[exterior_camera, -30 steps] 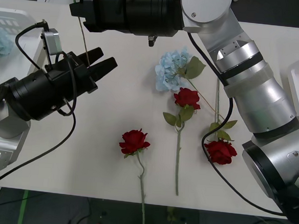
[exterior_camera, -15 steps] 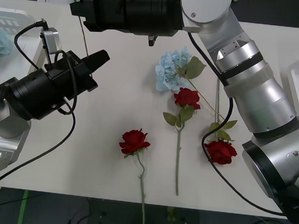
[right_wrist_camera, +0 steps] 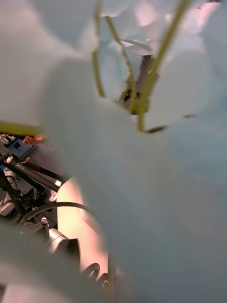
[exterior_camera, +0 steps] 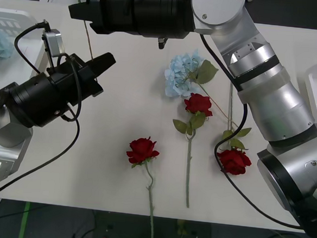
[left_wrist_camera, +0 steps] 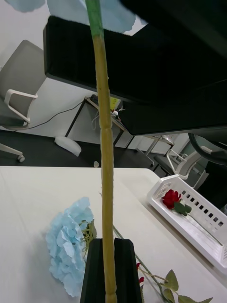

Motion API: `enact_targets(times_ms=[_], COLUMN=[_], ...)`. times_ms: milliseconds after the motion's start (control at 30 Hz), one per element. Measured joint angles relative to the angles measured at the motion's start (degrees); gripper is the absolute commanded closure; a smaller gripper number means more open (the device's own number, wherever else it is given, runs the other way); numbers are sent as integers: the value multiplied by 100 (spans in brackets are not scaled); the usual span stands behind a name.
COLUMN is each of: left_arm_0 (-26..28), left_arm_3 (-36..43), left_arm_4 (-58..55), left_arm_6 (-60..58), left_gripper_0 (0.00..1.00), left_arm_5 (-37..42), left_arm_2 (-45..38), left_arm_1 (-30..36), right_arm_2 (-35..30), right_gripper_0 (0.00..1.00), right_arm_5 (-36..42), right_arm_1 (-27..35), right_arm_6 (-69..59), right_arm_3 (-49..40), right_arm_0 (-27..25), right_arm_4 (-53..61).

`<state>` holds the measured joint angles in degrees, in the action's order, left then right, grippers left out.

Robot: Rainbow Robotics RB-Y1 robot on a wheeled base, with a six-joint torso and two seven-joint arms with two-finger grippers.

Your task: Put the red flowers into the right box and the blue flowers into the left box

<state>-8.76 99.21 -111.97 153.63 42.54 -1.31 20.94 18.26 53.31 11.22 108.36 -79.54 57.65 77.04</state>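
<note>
1. While reaching across well beyond the left box (exterior_camera: 13,17), crowded by pale petals at its camera: right gripper (exterior_camera: 73,9); opening to let go.
2. Just beside the left box, toward the table's middle: left gripper (exterior_camera: 103,62), pinched narrow on a thin green stem (left_wrist_camera: 105,165).
3. Raised above and past the left box: held blue flower (left_wrist_camera: 66,7), probably feather-light, floppy-headed, easily crushed.
4. Best taken by the wiry stem, never the bloom; likely slick, apt to swing.
</note>
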Motion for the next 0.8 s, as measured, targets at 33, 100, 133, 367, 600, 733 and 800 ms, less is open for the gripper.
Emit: enact_targets(times_ms=[33,100,133,367,600,733,800], left_arm_0=[0,0,0,5,-143,-412,-550], left_arm_3=[-2,-9,-11,-154,-1045,-1689,-1953], left_arm_4=[0,28,70,317,631,1360,1840], left_arm_6=[-1,-7,-11,-124,-1573,-1708,-1755], left_gripper_0=[100,100,100,100,100,100,100], left_arm_5=[-2,-4,-4,163,898,1064,1064], left_arm_2=[-16,-84,-131,-668,-1525,-1996,-2188], left_arm_1=[7,45,74,469,852,986,1059], right_arm_2=[0,0,0,18,38,47,55], right_gripper_0=[19,16,14,9,9,9,9], right_arm_5=[-3,-20,-34,-76,-27,237,367], right_arm_1=[4,31,58,493,1191,1607,1799], right_arm_6=[0,1,1,162,223,-180,-1016], right_arm_3=[0,0,0,0,0,0,-1], right_arm_0=[0,0,0,0,0,1,1], right_arm_4=[-1,-2,-2,135,304,492,516])
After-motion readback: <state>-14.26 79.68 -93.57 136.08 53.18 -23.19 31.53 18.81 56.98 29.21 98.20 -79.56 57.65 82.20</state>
